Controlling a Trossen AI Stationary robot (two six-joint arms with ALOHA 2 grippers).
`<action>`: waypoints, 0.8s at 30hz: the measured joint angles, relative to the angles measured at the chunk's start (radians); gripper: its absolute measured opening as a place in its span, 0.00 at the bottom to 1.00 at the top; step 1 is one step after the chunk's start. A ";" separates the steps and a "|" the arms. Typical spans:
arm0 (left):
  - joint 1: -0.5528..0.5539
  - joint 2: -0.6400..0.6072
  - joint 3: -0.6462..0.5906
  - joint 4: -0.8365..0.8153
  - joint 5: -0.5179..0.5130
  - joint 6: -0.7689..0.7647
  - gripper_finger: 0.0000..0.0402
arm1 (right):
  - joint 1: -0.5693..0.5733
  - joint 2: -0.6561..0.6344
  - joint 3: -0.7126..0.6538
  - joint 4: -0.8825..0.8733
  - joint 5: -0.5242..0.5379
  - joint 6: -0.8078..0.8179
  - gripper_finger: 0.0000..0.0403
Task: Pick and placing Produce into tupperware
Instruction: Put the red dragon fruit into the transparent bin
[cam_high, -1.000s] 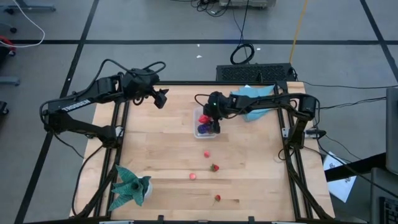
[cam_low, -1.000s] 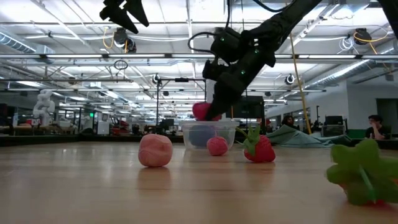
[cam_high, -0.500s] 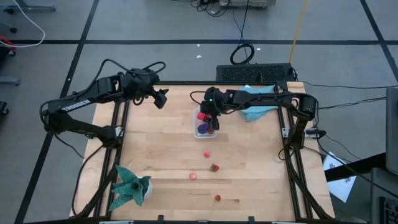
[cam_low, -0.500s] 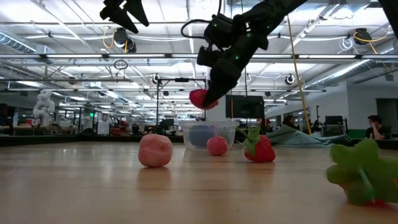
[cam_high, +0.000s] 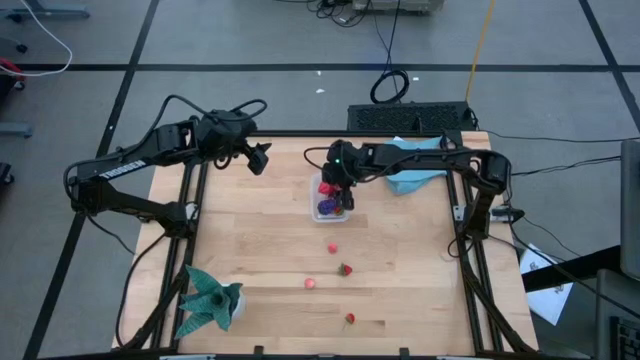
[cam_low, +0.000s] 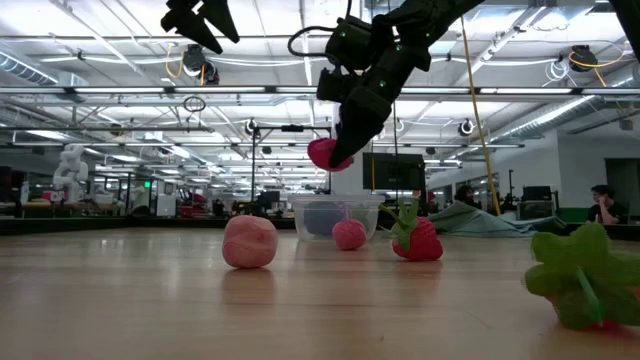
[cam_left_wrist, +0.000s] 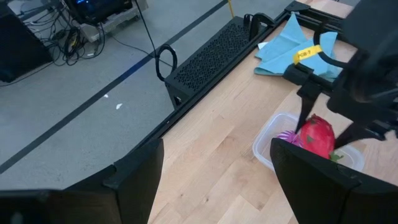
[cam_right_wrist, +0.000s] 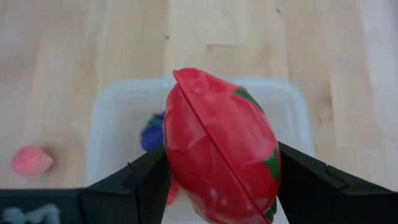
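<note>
Right gripper (cam_right_wrist: 221, 186) holds red fruit (cam_right_wrist: 217, 149), hiding much of tupperware (cam_right_wrist: 109, 130).

Pale wood-grain table (cam_high: 270, 240) – clear plastic tupperware (cam_right_wrist: 106, 124), glossy faceted red fruit (cam_right_wrist: 217, 149), soft blue cloth (cam_left_wrist: 292, 43).

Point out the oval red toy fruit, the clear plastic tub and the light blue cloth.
Oval red toy fruit (cam_right_wrist: 221, 146): right wrist view, its middle.
Clear plastic tub (cam_right_wrist: 102, 134): right wrist view, bare wall.
Light blue cloth (cam_left_wrist: 283, 46): left wrist view, centre.
</note>
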 joint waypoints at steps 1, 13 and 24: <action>0.000 0.000 0.000 0.000 0.000 0.000 0.74 | 0.005 0.000 0.003 0.000 -0.001 0.000 0.59; 0.000 0.000 0.000 0.004 0.000 -0.001 0.74 | 0.018 0.037 0.006 -0.023 0.000 -0.011 0.59; 0.001 0.000 0.000 0.003 -0.003 0.006 0.74 | 0.029 0.082 0.006 -0.006 0.018 -0.037 0.59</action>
